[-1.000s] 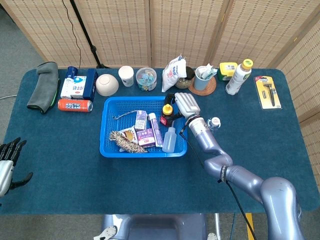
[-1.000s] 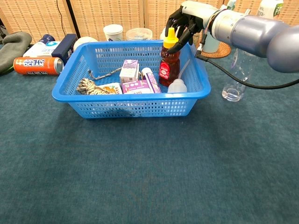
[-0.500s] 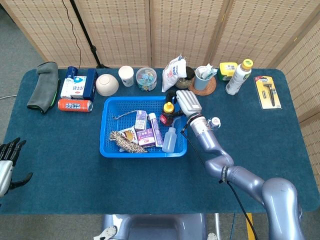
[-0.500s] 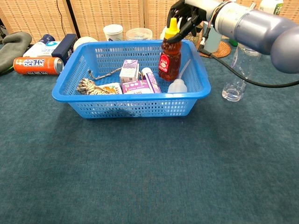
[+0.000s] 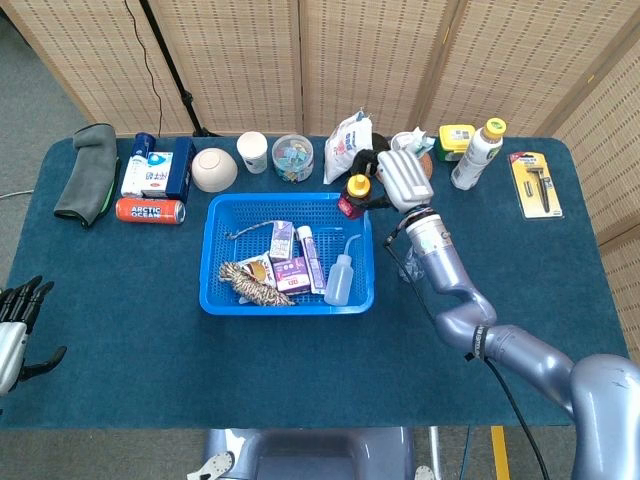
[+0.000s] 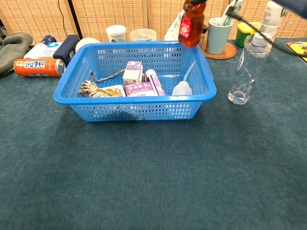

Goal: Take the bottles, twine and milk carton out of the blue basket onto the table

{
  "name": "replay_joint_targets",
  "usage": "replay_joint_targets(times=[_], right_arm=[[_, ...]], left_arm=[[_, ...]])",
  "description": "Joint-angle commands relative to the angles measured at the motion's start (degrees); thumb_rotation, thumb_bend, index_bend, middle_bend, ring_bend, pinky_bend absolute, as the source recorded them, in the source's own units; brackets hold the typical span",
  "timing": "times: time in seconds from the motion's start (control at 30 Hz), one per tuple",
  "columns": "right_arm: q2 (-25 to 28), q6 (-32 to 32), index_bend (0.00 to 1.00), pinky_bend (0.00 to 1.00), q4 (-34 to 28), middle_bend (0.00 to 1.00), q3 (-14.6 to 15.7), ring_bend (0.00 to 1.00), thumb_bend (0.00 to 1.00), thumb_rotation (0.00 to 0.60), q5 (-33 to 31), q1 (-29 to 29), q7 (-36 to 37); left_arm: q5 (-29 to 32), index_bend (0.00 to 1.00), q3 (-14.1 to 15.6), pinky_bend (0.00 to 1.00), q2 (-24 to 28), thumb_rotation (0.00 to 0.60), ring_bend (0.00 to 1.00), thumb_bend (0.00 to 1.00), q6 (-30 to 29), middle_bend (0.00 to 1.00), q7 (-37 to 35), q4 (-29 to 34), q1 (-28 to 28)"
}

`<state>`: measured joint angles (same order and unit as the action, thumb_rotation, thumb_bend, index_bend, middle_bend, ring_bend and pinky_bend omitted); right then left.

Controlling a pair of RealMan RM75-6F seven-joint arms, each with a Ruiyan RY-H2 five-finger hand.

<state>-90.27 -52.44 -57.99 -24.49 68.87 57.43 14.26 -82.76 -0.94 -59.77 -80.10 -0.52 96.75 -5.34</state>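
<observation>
Bright, even light, soft shadows, both views sharp except for the moving right arm and its cable in the chest view

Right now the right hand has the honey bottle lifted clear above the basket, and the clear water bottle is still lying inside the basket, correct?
Not quite. The right hand does hold the honey bottle above the blue basket, but the chest view shows the clear water bottle standing upright on the table to the basket's right, not inside it.

A table covered in dark teal carpet-like cloth fills the scene. Behind it stand woven rattan screen panels in light wooden frames. Grey floor shows at the far left, and a black stand leg and a thin cable run down in front of the panels. The light is even.
</observation>
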Motion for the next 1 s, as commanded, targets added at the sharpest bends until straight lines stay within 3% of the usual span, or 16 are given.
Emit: replay_joint_targets(times=[0.03, 0.37, 0.63, 1.0], right_arm=[[3.27, -1.76, 0.56, 0.67, -1.79, 0.59, -0.55, 0.52, 0.34, 0.6, -0.03, -1.76, -1.11], [12.52, -3.49, 0.56, 0.68, -6.73, 0.59, 0.25, 0.52, 0.34, 0.6, -0.14, -7.76, 0.19], [18.78, -4.8, 0.56, 0.68, -9.28, 0.59, 4.06, 0.52, 0.34, 0.6, 3.0, -13.02, 1.67], [21.74, -8.25, 0.56, 0.68, -12.02, 0.59, 10.23, 0.52, 0.34, 0.6, 8.0, -19.69, 4.75]], left_arm=[[-0.19, 0.0, 0.09, 0.0, -0.01, 0.6, 0.0, 0.23, 0.0, 0.0, 0.04, 0.0, -0.01], [-0.87, 0.0, 0.49, 0.0, -0.26, 0.6, 0.0, 0.23, 0.04, 0.0, 0.93, 0.35, -0.06], [-0.72, 0.0, 0.51, 0.0, -0.39, 0.6, 0.0, 0.23, 0.31, 0.0, 1.48, 0.56, -0.21], [-0.81, 0.0, 0.63, 0.0, -0.35, 0.6, 0.0, 0.23, 0.31, 0.0, 1.5, 0.68, -0.19]])
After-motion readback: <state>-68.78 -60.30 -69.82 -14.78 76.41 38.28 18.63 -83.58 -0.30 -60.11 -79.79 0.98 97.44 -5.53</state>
